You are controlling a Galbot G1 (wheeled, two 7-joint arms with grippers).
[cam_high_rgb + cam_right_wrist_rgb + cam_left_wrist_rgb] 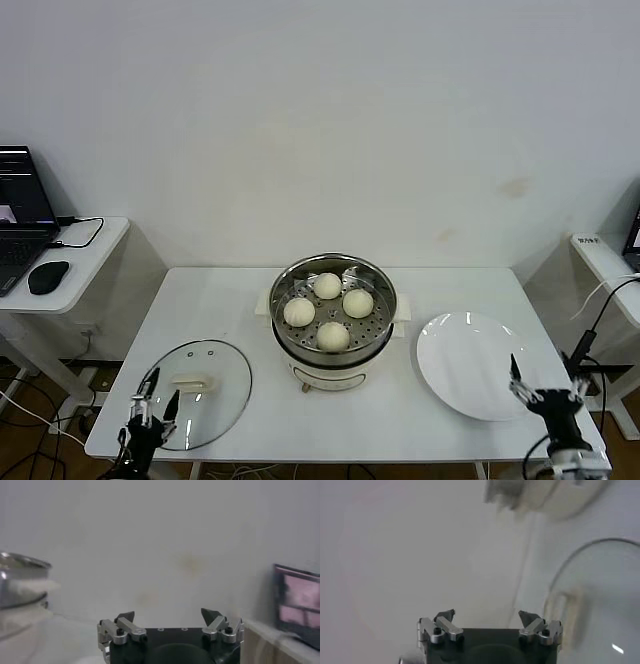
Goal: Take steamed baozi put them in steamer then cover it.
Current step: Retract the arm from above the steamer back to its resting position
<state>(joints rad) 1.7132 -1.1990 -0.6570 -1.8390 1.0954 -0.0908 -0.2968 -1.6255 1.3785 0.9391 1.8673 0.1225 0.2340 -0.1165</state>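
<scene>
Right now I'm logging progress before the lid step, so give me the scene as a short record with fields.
baozi: four steamed baozi on the perforated tray inside the steamer
steamer: mid-table, uncovered
cover: glass cover flat on the table, left of the steamer
plate: white plate right of the steamer, nothing on it
left pincer: open, at the cover's near edge, holding nothing
right pincer: open, at the plate's right edge, holding nothing
left to do: cover the steamer

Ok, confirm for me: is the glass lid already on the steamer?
No, the glass lid lies flat on the table left of the open steamer, near the left gripper.
</scene>
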